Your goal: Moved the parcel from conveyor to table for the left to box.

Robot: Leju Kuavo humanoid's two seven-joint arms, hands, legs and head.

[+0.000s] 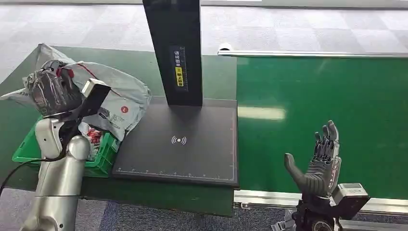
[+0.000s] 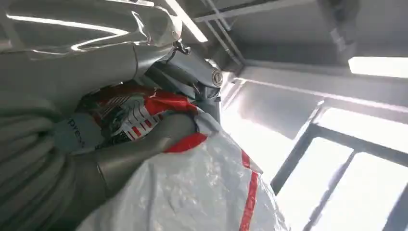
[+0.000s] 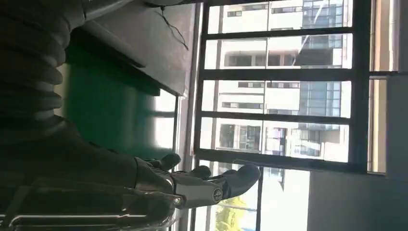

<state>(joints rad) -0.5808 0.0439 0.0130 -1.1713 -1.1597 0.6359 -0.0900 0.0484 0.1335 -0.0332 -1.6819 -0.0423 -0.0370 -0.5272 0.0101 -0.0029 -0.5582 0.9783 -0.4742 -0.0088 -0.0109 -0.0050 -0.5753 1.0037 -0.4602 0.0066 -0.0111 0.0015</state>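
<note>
A grey plastic parcel (image 1: pixel 115 94) with a red round logo lies over the green box (image 1: pixel 98 161) at the left of the table. My left hand (image 1: pixel 50 91) is raised above that box and grips a white and red bag (image 2: pixel 192 192), whose crumpled plastic is wrapped by the fingers (image 2: pixel 144 144) in the left wrist view. My right hand (image 1: pixel 317 161) hovers over the near edge of the green conveyor (image 1: pixel 327 91), fingers spread upward and apart, holding nothing. The right wrist view shows the same hand (image 3: pixel 192 185) empty.
A black scanning pad (image 1: pixel 180 139) with a tall black post (image 1: pixel 175 50) stands in the middle of the table, between the box and the conveyor. The conveyor has a metal rail (image 1: pixel 312 54) at its far side.
</note>
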